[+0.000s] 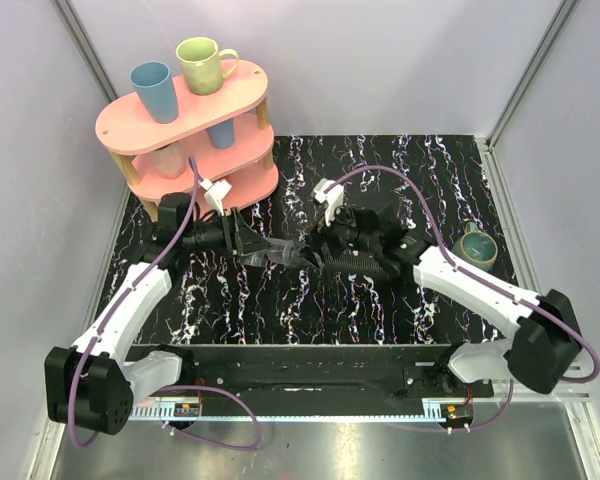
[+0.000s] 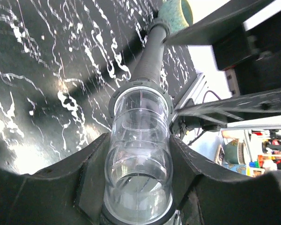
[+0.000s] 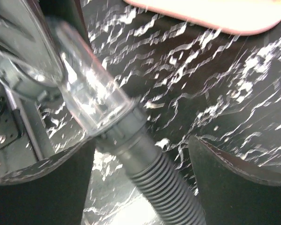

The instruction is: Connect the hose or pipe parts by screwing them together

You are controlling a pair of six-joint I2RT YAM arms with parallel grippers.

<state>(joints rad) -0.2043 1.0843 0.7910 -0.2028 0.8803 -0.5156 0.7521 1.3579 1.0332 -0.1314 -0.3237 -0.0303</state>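
The translucent tubular fitting (image 2: 139,154) is clamped between the fingers of my left gripper (image 2: 138,187), which is shut on it. Its far end sits inside the hose's smooth black collar (image 2: 140,91), and the black ribbed hose (image 2: 147,61) runs on beyond that. In the right wrist view the fitting (image 3: 84,89) meets the collar (image 3: 124,136), with the ribbed hose (image 3: 168,192) passing between the fingers of my right gripper (image 3: 141,140). That gripper stands open, with gaps on both sides of the hose. From above, both grippers meet mid-table around the fitting (image 1: 270,250) and the hose (image 1: 360,262).
A pink three-tier shelf (image 1: 185,130) carrying a blue cup (image 1: 152,90) and a green mug (image 1: 205,65) stands at the back left. At the right is a teal mug (image 1: 475,245). Purple cables loop over both arms. Enclosure walls border the black marbled mat.
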